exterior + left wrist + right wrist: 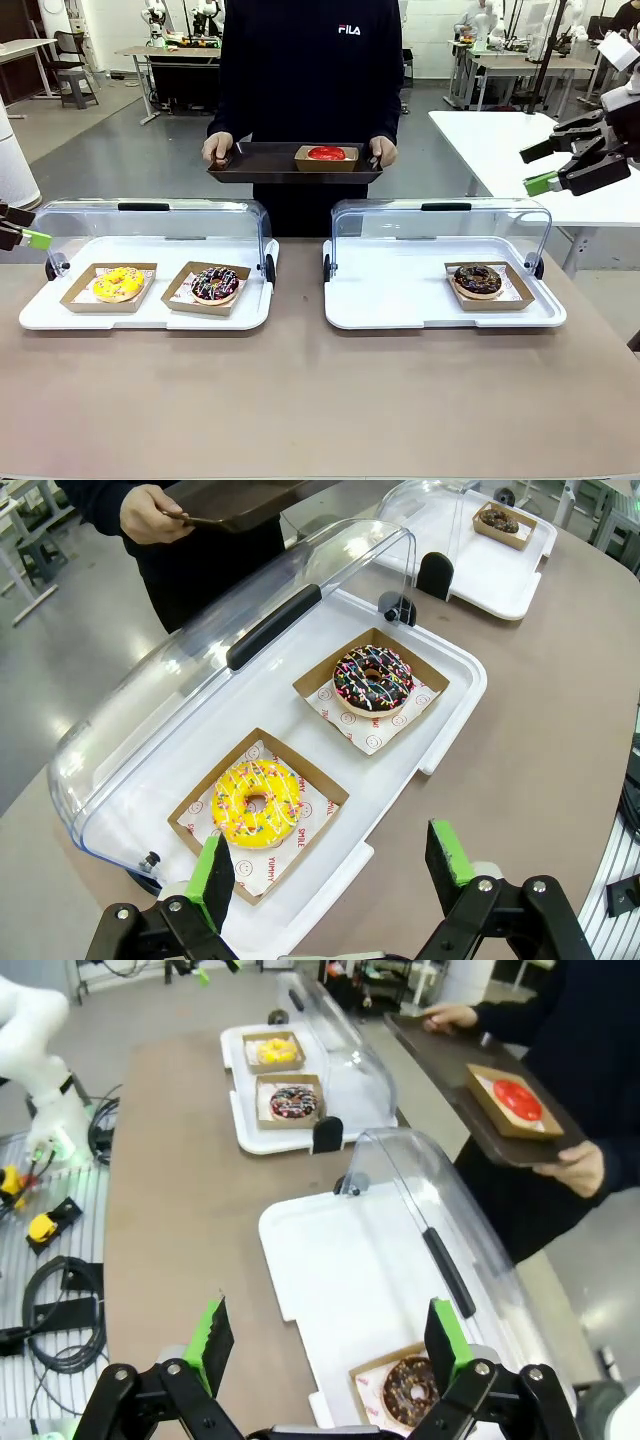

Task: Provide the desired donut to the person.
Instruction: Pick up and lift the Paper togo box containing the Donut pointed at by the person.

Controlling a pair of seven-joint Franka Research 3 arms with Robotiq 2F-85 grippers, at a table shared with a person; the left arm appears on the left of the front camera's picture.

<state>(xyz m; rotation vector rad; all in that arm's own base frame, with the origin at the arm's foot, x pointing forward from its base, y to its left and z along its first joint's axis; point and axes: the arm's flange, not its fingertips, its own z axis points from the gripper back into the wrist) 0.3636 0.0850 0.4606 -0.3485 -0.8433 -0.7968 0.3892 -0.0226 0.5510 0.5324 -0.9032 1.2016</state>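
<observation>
The red-glazed donut [326,153] sits in its cardboard box [305,162] on the dark serving tray [255,164] held by the person [300,70], so the handover looks done. The left gripper [330,855] and right gripper [535,168] hang spread wide, holding nothing.

Two white display trays sit side by side, apart, on the brown tabletop [300,400]. The left tray [40,310] has its clear lid [150,228] raised at the far edge, and so does the right tray [400,290] with its lid [440,235]. Each lid carries a black handle [143,207]. A white table [500,140] stands beyond on the grey floor [120,150]. Black cables [60,1310] lie beside the tabletop.
</observation>
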